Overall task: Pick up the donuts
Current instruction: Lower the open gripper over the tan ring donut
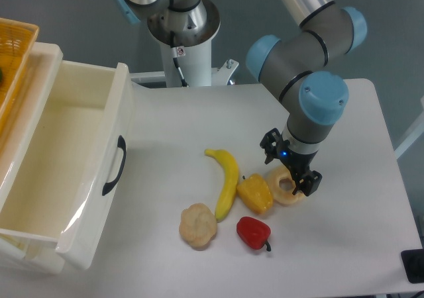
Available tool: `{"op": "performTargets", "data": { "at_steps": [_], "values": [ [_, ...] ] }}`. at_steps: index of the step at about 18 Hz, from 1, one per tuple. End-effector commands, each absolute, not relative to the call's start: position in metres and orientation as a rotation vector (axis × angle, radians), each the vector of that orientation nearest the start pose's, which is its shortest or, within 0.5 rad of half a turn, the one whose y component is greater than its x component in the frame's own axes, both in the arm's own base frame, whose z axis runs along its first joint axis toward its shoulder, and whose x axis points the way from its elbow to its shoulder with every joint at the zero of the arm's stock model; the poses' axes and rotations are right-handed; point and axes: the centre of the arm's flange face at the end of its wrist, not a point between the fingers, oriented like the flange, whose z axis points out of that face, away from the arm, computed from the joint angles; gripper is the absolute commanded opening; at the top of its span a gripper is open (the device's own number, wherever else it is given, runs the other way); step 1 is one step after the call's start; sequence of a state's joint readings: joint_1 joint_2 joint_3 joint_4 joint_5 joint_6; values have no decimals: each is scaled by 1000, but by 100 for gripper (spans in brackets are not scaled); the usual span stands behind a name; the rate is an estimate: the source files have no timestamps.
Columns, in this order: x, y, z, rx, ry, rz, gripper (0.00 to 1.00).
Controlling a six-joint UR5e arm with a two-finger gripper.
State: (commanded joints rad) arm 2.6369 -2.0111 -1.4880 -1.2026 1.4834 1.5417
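We see the tool (292,176) well above the donuts (283,185) right of centre on the tabletop (344,126), fingers apart high over its ring; we judge it light, stiff; best held across the rim.

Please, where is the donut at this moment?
The donut lies on the white table, right of centre in the camera view, touching the yellow pepper on its left, directly under the gripper, whose fingers are well above it.
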Motion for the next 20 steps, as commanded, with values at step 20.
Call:
{"op": "performTargets", "data": {
  "at_steps": [20],
  "values": [
    [-531, 398, 245, -3010, 587, -28, 100]
  ]
}}
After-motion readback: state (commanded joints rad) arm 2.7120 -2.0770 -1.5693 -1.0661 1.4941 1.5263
